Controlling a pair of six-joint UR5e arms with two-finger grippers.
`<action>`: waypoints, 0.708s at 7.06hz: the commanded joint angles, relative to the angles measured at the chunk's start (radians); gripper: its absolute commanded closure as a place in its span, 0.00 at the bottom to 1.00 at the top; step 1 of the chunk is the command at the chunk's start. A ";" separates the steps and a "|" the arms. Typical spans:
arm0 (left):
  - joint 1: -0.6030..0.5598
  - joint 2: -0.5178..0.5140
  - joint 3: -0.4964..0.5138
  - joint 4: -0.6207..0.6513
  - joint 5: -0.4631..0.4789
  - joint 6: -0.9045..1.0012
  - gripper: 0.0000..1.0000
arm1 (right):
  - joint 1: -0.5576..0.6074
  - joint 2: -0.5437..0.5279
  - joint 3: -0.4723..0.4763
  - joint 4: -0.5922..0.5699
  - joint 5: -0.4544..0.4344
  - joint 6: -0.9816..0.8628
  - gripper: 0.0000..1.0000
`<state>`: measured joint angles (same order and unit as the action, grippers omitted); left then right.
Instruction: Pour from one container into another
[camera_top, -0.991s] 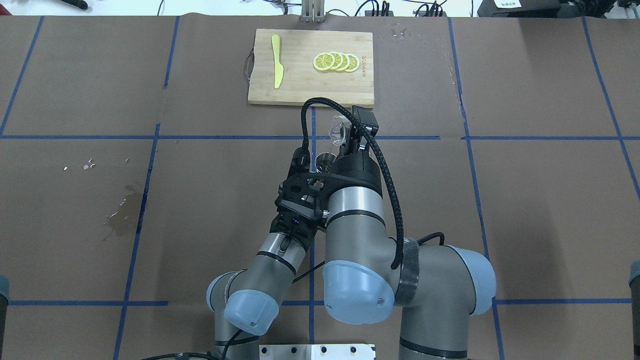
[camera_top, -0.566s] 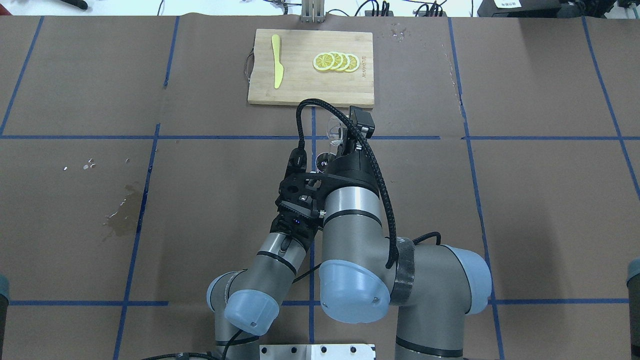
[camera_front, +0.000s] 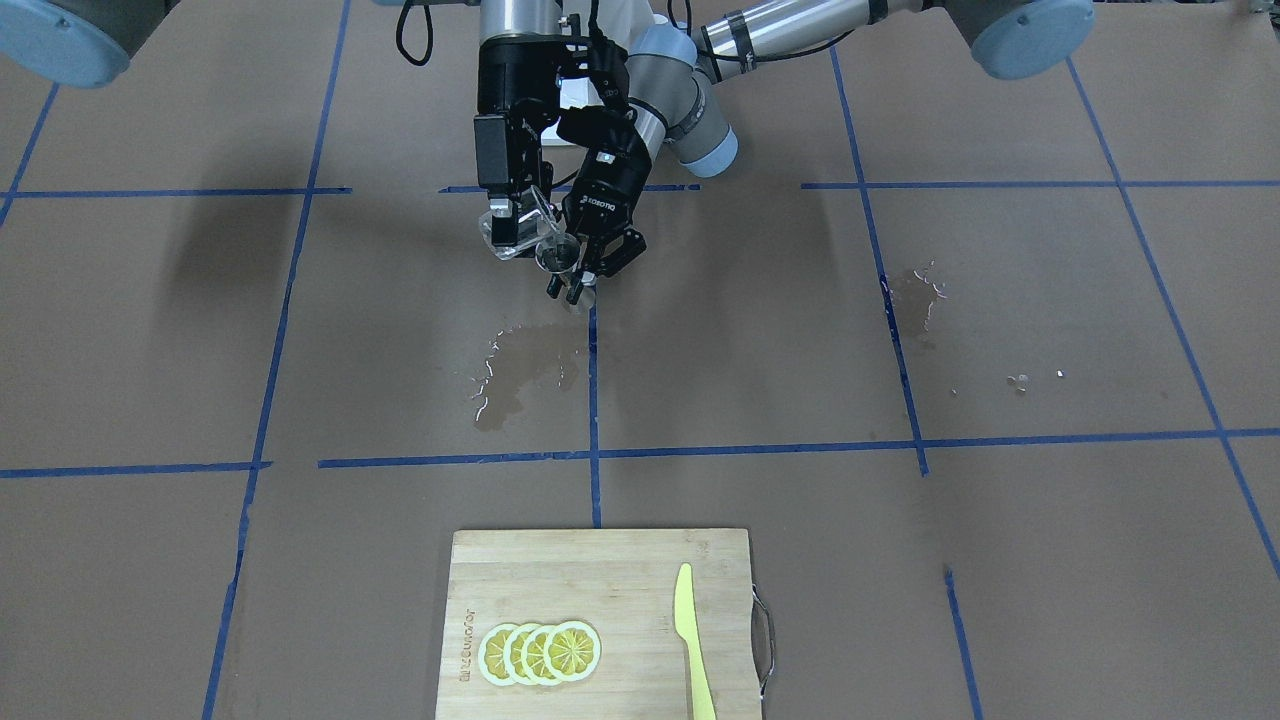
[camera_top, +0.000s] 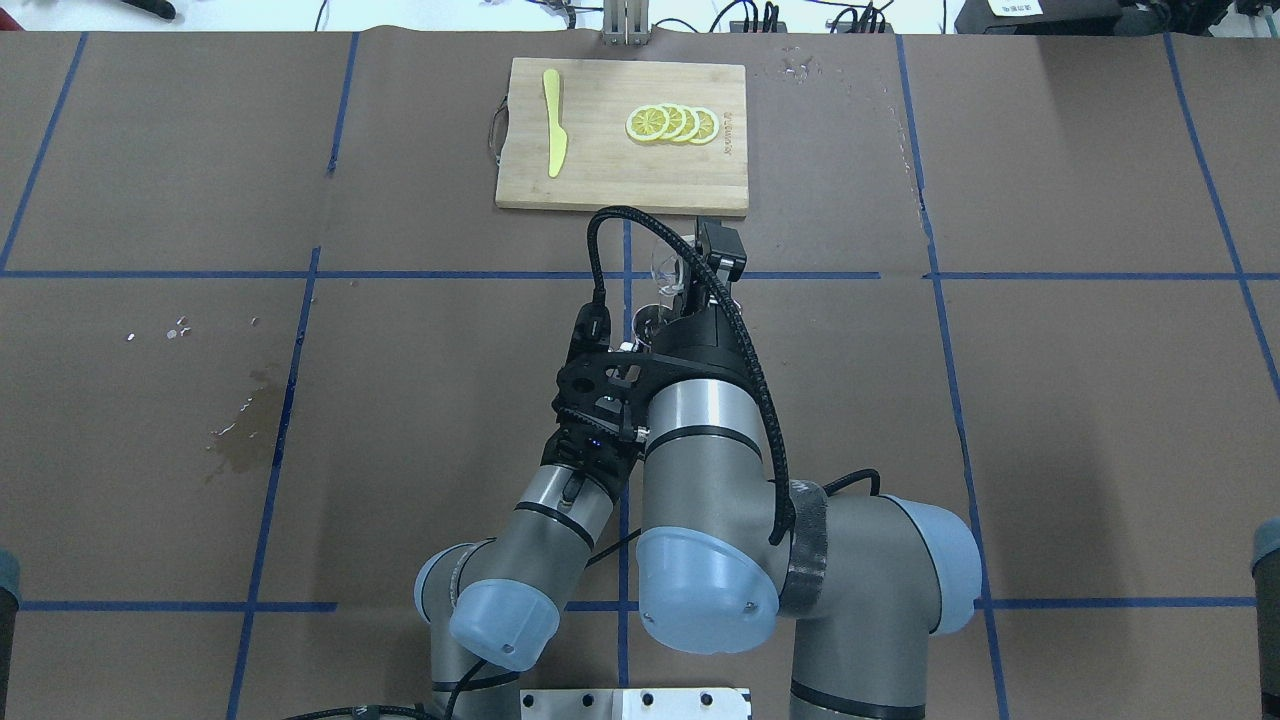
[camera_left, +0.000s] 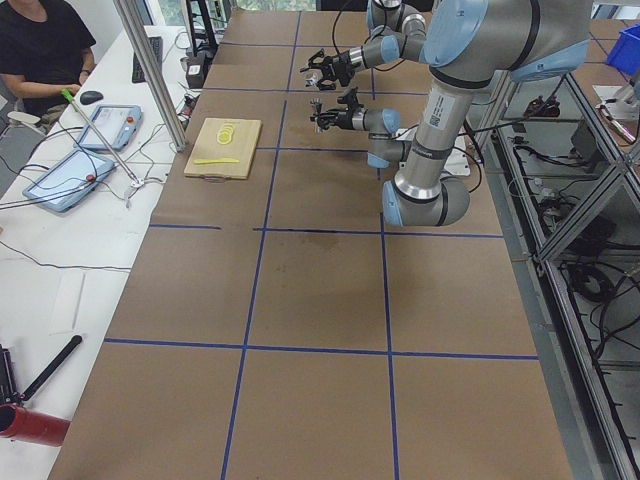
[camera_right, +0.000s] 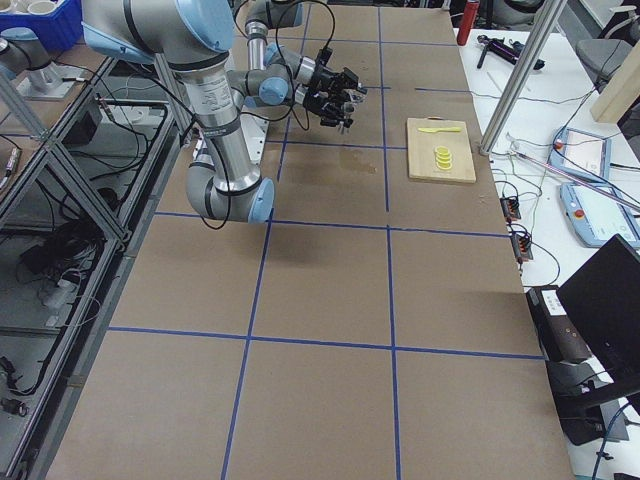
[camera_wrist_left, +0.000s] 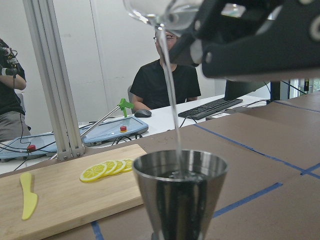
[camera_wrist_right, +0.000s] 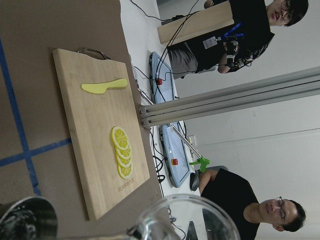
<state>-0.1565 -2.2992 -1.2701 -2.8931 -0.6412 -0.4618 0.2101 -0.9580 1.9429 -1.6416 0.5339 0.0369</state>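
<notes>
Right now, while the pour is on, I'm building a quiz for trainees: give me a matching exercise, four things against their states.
Things:
1. glass cup
2. jigger
3. knife
4. lemon slices

States:
A. fanned out, overlapping
B. upright, being filled
C. tilted, pouring
D. single flat piece, lying alone

Pairs: 1-C, 2-B, 3-D, 4-A

This is a robotics lab. Two grey industrial robot arms (camera_top: 700, 450) stand at a long tabletop (camera_top: 1100, 420) covered in brown paper and marked into squares with blue tape (camera_top: 1050, 275). Along the tabletop's edge opposite the robot runs a white desk (camera_left: 40, 260) with teach pendants (camera_left: 112, 125), a keyboard (camera_wrist_left: 215, 107), loose cables and aluminium posts (camera_left: 150, 70). An operator (camera_left: 45, 50) sits there. Open metal framing (camera_right: 60, 170) with wiring stands on the robot's side.
</notes>
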 joint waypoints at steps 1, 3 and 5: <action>0.000 0.000 0.000 0.000 0.000 0.000 1.00 | -0.005 0.001 0.007 0.020 -0.017 0.021 1.00; 0.000 -0.002 0.000 0.000 0.000 0.003 1.00 | 0.000 -0.013 0.007 0.107 -0.017 0.095 1.00; 0.000 0.004 -0.020 0.000 0.002 0.023 1.00 | 0.002 -0.015 0.005 0.170 -0.005 0.292 1.00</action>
<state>-0.1565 -2.2986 -1.2795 -2.8931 -0.6408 -0.4489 0.2102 -0.9706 1.9488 -1.5124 0.5228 0.2147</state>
